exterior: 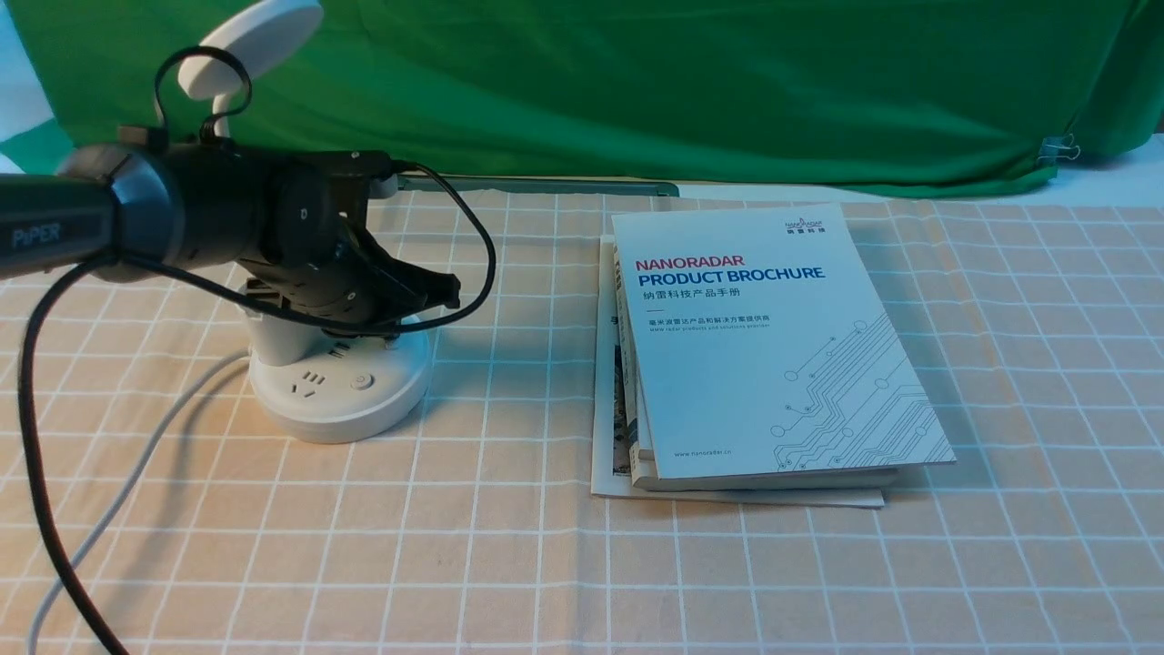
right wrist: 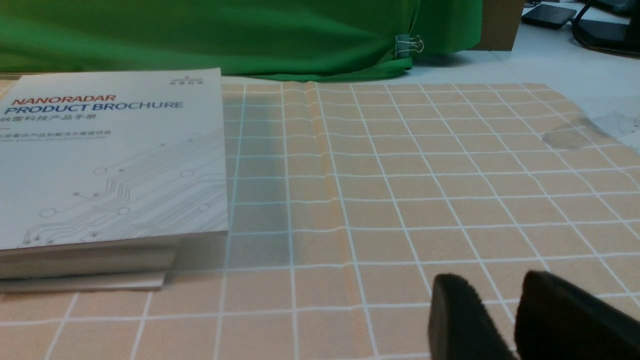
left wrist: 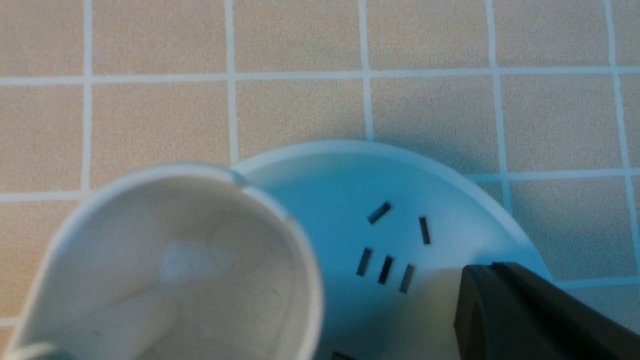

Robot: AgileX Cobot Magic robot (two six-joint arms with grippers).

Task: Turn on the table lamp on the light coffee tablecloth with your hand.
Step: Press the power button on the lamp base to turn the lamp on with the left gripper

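Observation:
The white table lamp stands at the left on the light coffee tablecloth [exterior: 509, 546]. Its round base [exterior: 341, 391] shows socket slots and a round button [exterior: 361, 382]; the disc head [exterior: 264, 36] rises behind the arm. My left gripper [exterior: 450, 293], the hand, is shut and hovers just over the back right part of the base, fingers pointing mostly down. In the left wrist view the dark fingertips [left wrist: 482, 275] lie over the base [left wrist: 340, 200] beside the socket slots [left wrist: 385, 267], with the pen cup [left wrist: 165, 265] close by. My right gripper [right wrist: 500, 300] hovers over bare cloth, jaws slightly apart, holding nothing.
A stack of brochures [exterior: 764, 346] lies right of the lamp, also seen as a white stack [right wrist: 110, 160] in the right wrist view. A green backdrop [exterior: 637, 82] hangs behind. The lamp's white cord [exterior: 136, 464] and the arm's black cable [exterior: 36, 437] trail at the front left.

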